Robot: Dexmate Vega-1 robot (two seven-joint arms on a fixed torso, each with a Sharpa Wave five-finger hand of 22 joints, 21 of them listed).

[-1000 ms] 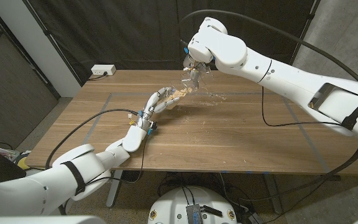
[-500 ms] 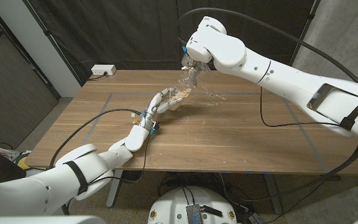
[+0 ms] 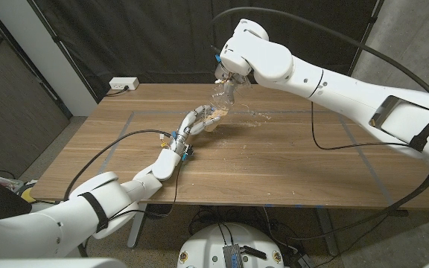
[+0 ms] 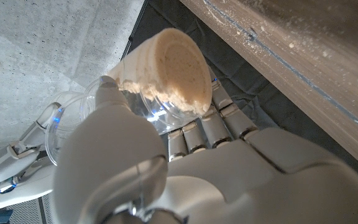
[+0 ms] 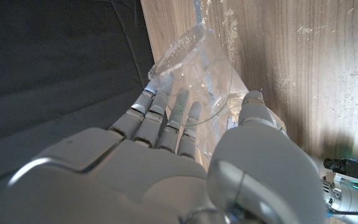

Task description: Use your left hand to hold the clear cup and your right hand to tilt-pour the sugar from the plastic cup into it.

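Note:
My left hand (image 3: 196,122) grips the clear cup (image 3: 214,116) low over the table's middle back; the cup is packed with pale sugar (image 4: 173,68) and leans over. In the left wrist view my left hand (image 4: 166,168) wraps its fingers around that cup (image 4: 160,109). Just above and behind it, my right hand (image 3: 230,77) holds the plastic cup (image 3: 222,94) tipped mouth-down toward the clear cup. In the right wrist view my right hand (image 5: 166,162) grasps the plastic cup (image 5: 191,81), see-through with only a few grains clinging inside.
Spilled sugar grains (image 3: 268,119) are scattered on the wooden table (image 3: 274,164) right of the cups. A white power strip (image 3: 124,85) lies at the table's far left corner. A black cable (image 3: 129,137) runs along my left arm. Dark curtains hang behind the table.
My right hand has risen a little and shifted left with the plastic cup. My left hand has stayed nearly in place with the clear cup.

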